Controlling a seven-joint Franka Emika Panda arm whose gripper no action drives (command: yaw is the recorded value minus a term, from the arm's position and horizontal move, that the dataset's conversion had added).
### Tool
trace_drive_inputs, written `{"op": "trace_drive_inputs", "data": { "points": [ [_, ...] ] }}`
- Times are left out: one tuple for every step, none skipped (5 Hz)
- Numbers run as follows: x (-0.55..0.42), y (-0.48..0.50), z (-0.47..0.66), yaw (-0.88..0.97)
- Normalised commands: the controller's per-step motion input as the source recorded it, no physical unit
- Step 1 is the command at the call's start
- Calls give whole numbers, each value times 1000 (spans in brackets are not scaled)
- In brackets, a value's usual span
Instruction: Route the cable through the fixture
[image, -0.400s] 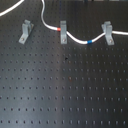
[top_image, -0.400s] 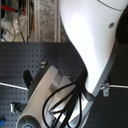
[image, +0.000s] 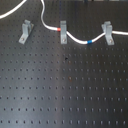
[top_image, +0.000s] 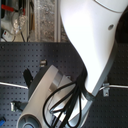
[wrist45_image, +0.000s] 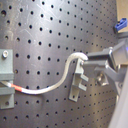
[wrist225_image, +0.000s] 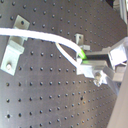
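Cable (image: 75, 39) is seen lying across the black perforated table (image: 65, 95). In the first exterior view it is not held by the fixture (image: 25, 31). It is passed behind the fixture without touching it, then dropped to the upright clip (image: 63, 31) beside the fixture, where its red band (image: 60, 30) sits. Beyond that, the blue band (image: 90, 42) is laid just short of the third clip (image: 108, 33). In the first wrist view the hand (wrist45_image: 86, 61) is closed narrowly on the cable, just above the fixture.
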Motion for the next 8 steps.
{"op": "trace_drive_inputs", "data": {
  "points": [
    [-54, -64, 323, -174],
    [-80, -101, 467, -249],
    [-154, -105, 413, -243],
    [-225, -25, 366, -46],
    [-319, 94, 451, -29],
    [-357, 245, 494, -71],
    [-399, 293, 304, 0],
    [-329, 384, 75, 117]
  ]
}}
